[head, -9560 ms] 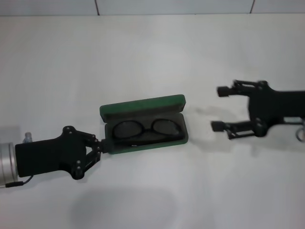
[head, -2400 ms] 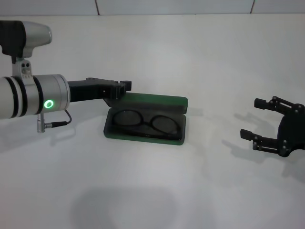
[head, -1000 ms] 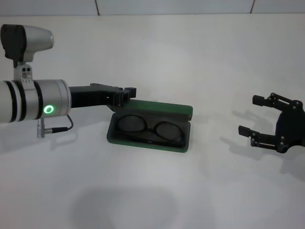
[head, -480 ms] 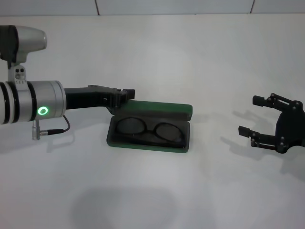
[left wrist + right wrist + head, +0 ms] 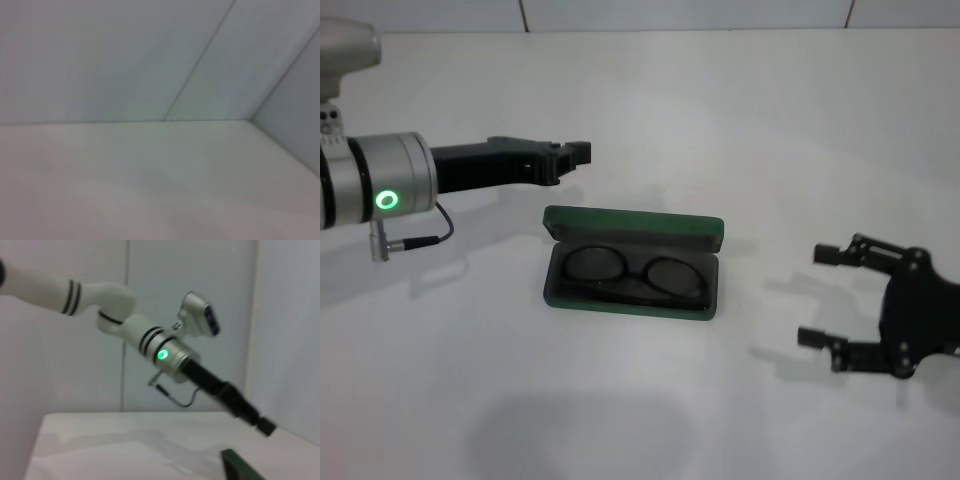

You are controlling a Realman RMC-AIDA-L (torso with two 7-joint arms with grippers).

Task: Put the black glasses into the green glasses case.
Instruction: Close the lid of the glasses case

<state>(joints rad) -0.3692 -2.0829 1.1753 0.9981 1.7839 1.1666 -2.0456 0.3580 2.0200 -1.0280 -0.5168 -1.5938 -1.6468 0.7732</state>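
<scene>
White tabletop [image 5: 640, 120] under everything, pale wall panels behind it. You have the green glasses case [image 5: 633, 262] sitting open near the middle of the table, lid raised at the far edge, with the black glasses [image 5: 632, 274] lying flat inside the lower shell, lenses side by side. Compared with half a second ago, the case and the glasses sit in the same spot; what changed is both arms. Your left gripper [image 5: 572, 155] was down against the left end of the lid; it has now lifted and drawn back toward the far left, hanging clear above the table with nothing touching the case. It shows edge-on in the head view, so you cannot tell whether its fingers are apart or together. The right wrist view catches that same arm [image 5: 170, 352] with its green status light, the gripper tip [image 5: 264, 426] poised above a corner of the case [image 5: 240, 467]. Your right gripper [image 5: 835, 303] has moved nearer the robot and slightly inward since the last frame; it sits well apart from the case on the right, fingers spread wide, holding nothing. Left wrist view shows only table and wall.
</scene>
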